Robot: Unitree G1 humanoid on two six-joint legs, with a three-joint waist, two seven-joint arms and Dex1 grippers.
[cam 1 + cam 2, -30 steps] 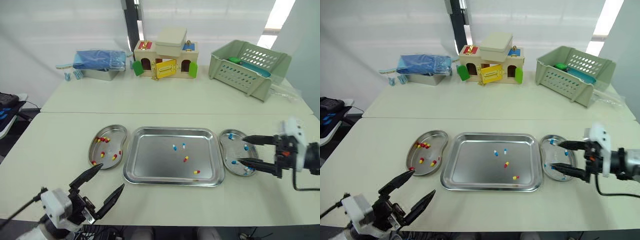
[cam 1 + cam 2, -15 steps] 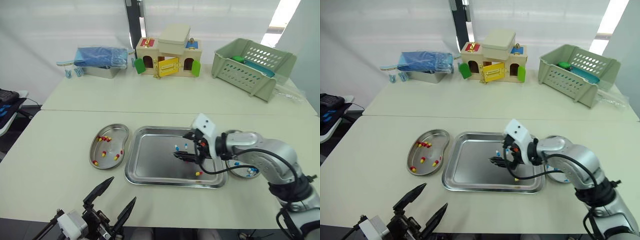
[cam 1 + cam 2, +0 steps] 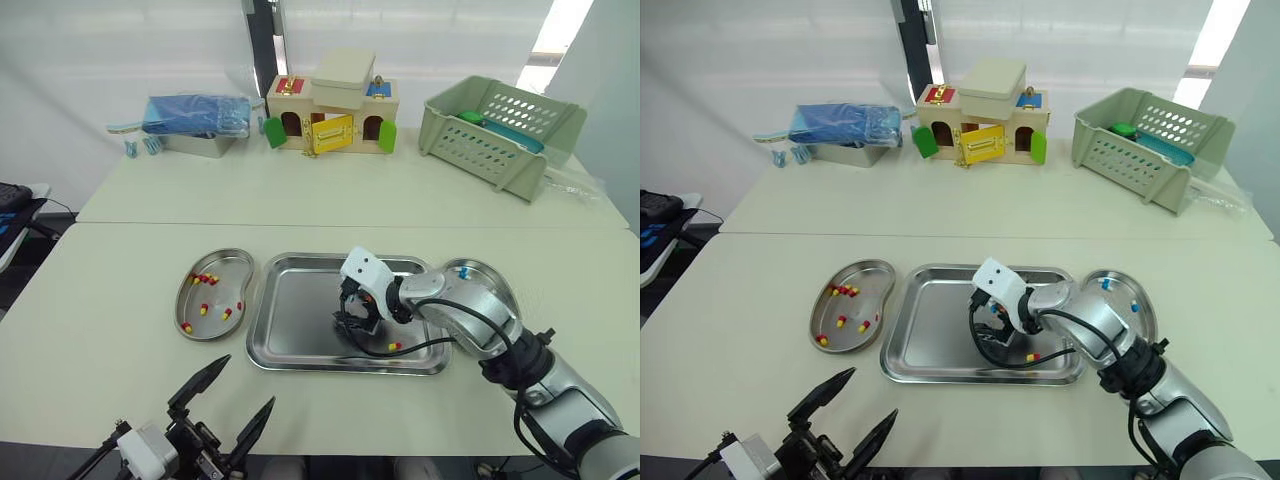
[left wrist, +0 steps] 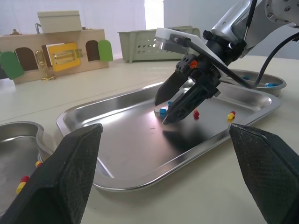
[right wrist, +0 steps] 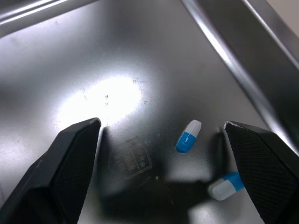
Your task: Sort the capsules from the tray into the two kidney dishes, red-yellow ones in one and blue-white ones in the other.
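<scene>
Two blue-white capsules (image 5: 188, 136) lie under the right claw (image 3: 348, 322), spread open and angled down into the tray (image 3: 290, 340).

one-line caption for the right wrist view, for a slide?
Black two-finger right gripper, open, over two blue-white capsules on the shiny steel tray.

1. The right gripper (image 5: 161, 123) hangs close over the shiny metal floor of the tray (image 5: 70, 51), its two black fingers (image 5: 65, 177) spread wide apart.
2. A first blue-white capsule (image 5: 188, 136) lies on the tray floor between the fingertips, nearer one finger.
3. A second blue-white capsule (image 5: 226, 185) lies near it, just beside that same finger.
4. The tray's raised rim (image 5: 243, 65) runs past both capsules.
</scene>
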